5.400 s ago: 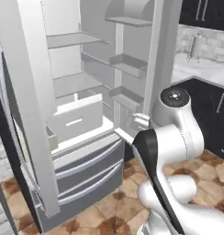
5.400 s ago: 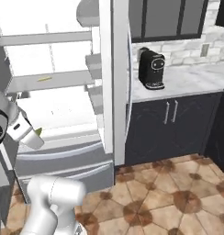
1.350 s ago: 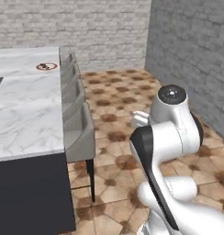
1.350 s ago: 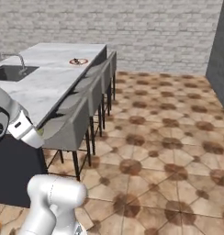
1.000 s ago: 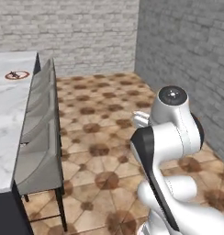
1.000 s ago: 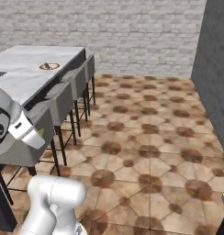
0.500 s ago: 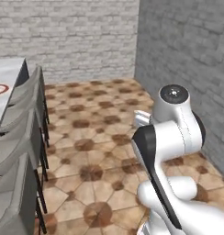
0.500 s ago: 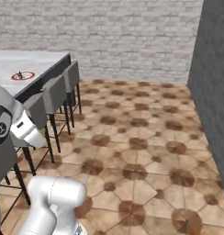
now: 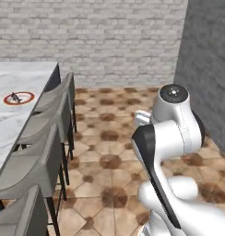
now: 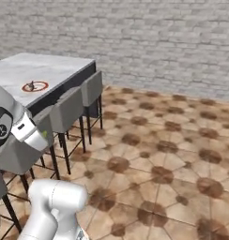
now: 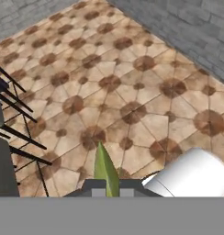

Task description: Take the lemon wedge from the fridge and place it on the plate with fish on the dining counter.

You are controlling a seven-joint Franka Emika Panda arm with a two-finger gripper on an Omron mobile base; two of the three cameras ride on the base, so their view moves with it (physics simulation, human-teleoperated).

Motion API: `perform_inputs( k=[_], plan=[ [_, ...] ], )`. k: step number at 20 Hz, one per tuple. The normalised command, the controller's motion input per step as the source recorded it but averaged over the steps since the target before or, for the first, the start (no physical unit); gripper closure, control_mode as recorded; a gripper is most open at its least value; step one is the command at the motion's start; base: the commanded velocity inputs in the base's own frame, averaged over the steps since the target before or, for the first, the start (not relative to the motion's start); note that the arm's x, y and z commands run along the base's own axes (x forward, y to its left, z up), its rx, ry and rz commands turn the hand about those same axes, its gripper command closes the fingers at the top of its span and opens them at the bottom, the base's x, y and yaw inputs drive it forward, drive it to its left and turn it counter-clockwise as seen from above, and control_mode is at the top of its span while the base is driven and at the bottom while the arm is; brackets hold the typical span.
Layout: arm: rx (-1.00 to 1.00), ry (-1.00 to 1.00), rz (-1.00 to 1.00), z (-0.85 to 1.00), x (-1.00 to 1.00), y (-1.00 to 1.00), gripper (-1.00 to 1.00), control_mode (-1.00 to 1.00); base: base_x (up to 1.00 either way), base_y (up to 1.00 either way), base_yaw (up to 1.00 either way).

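The gripper [image 11: 107, 192] is pinched on the lemon wedge [image 11: 105, 169]; in the hand view the thin yellow-green sliver stands up from between the dark finger tips, above brown patterned floor tiles [image 11: 132, 92]. In the right base view the wedge shows as a small green speck at the end of the hand, at the near left, over the stools.

The plate [image 9: 19, 97] with the fish [image 9: 14, 97] sits on the dining counter [image 9: 22, 73] at the far left of the left base view, well apart from the gripper. A row of grey stools [image 9: 50, 124] runs along the counter's right edge, between the robot and the marble top.

Judged from this, the carrying step is in hand and the placing is still to come. The main risks:

- The wedge is tiny and seems held only by its lower end, so a jolt or a quick swing of the arm could let it slip out onto the tiles
- The stool backs stand higher than the seat line, and a low reach across them could knock the hand or the wedge against one
- The plate lies some way in from the counter edge, so releasing too soon would drop the wedge on bare marble
- Lowering onto the middle could push the fish
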Motion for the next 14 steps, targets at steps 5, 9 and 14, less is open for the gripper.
perform_inputs(
  k=[5, 9, 14],
  plan=[
    [0.00, 0.00, 0.00, 0.00, 0.00, 0.00, 1.00, 1.00, 1.00, -0.24, 0.44],
    [0.00, 0.00, 0.00, 0.00, 0.00, 0.00, 1.00, 1.00, 1.00, -0.42, 0.44],
    [0.00, 0.00, 0.00, 0.00, 0.00, 0.00, 1.00, 1.00, 1.00, -0.52, 0.42]
  ],
)
